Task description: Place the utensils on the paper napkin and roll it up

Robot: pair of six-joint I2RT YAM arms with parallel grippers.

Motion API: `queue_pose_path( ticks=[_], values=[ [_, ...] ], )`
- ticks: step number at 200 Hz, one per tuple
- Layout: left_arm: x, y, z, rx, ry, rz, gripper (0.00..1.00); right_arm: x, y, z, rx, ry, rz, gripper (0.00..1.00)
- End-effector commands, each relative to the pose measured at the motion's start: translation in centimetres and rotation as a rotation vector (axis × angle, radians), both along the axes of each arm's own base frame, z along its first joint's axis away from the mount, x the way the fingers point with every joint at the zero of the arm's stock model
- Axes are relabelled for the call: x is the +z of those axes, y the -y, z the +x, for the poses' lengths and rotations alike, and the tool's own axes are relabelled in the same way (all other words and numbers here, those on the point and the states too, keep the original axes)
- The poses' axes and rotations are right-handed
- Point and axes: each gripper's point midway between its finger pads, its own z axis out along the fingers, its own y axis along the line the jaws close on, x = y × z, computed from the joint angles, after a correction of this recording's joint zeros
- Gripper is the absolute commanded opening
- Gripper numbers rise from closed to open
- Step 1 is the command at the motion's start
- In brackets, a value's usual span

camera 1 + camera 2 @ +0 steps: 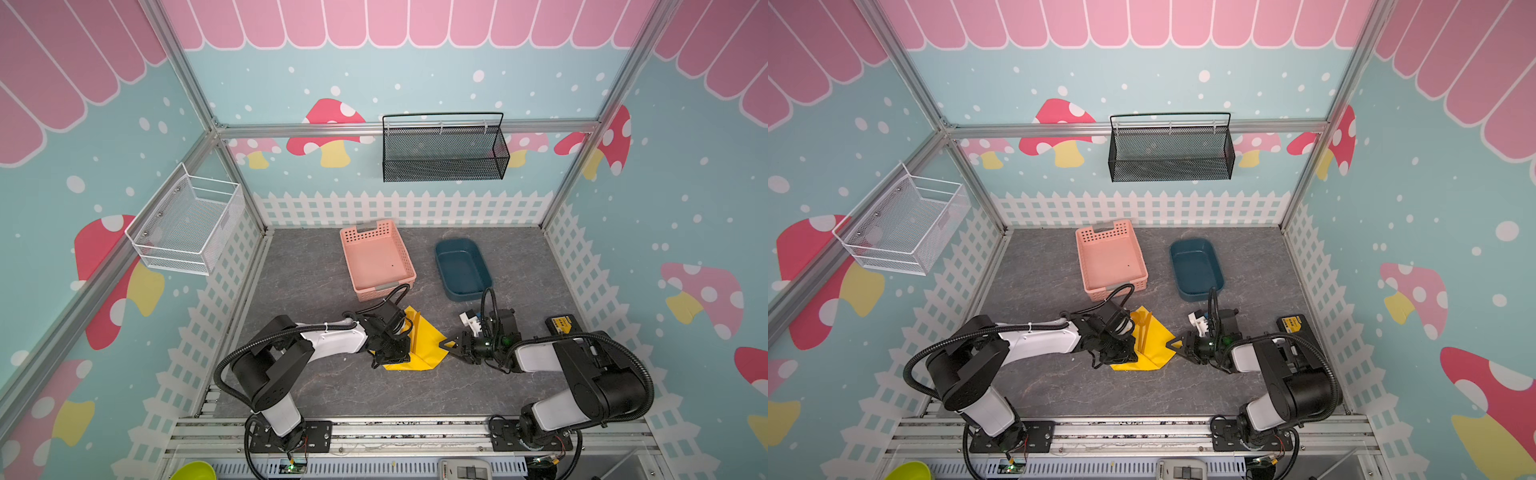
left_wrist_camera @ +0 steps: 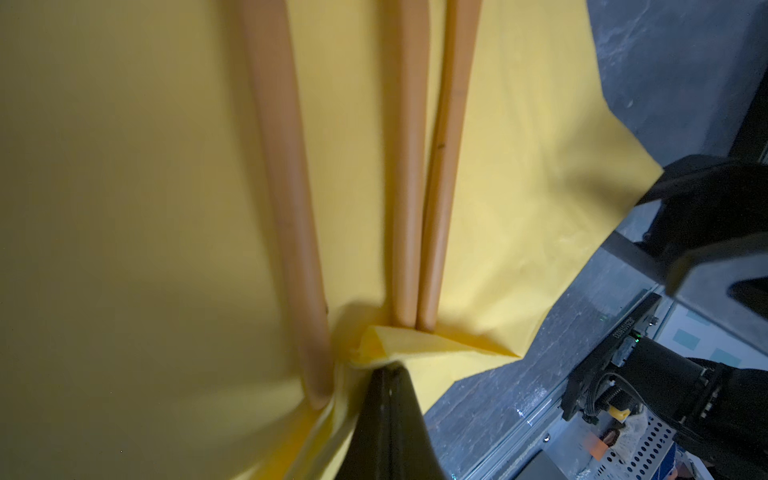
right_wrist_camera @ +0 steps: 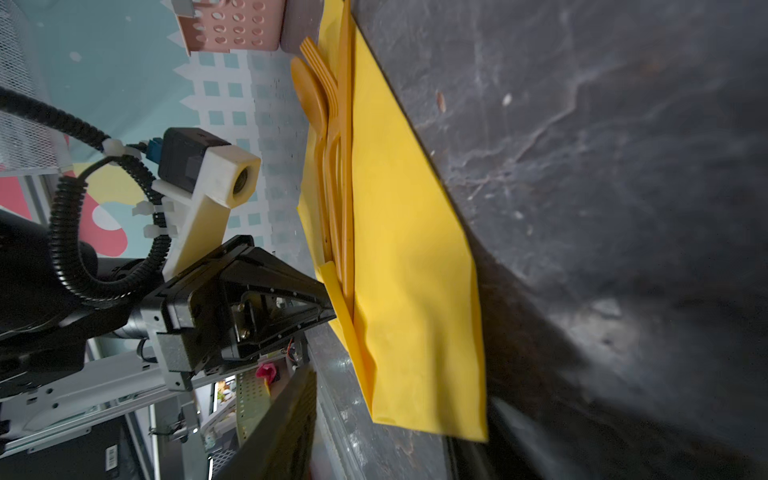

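The paper napkin (image 1: 428, 345) lies on the table (image 1: 311, 270) just in front of the pink basket (image 1: 365, 293). The left pincer (image 2: 386, 376) pinches its near edge, while the right pincer (image 1: 451, 345) stands spread at its side corner. The utensils (image 3: 340, 174) lie together, handles nearest, pointing toward the basket.

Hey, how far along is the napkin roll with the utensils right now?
Done: the three utensils lie together on the napkin. In hand: the left gripper is shut on the napkin's edge beside them, with that side raised; the right gripper stands open at another corner. Left: the roll itself, since the napkin is mostly flat and the utensils are uncovered.
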Motion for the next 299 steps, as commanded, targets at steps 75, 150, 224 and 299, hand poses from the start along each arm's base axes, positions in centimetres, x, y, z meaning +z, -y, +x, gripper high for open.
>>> queue_pose_path(
  ticks=[75, 150, 224, 299],
  values=[
    [0.9, -0.2, 0.4, 0.012, 0.021, -0.004, 0.04, 0.4, 1.4, 1.5, -0.031, 0.048, -0.134, 0.12],
    [0.5, -0.2, 0.3, 0.004, 0.010, 0.002, 0.04, 2.6, 0.0, 2.5, -0.012, 0.085, -0.092, 0.00],
    [0.2, -0.2, 0.2, 0.002, 0.004, 0.002, 0.04, 4.4, -3.0, 2.9, 0.023, 0.100, -0.078, 0.00],
    [0.0, -0.3, 0.1, 0.002, 0.002, 0.003, 0.04, 5.6, -7.3, 2.5, 0.075, 0.105, -0.035, 0.00]
  ],
)
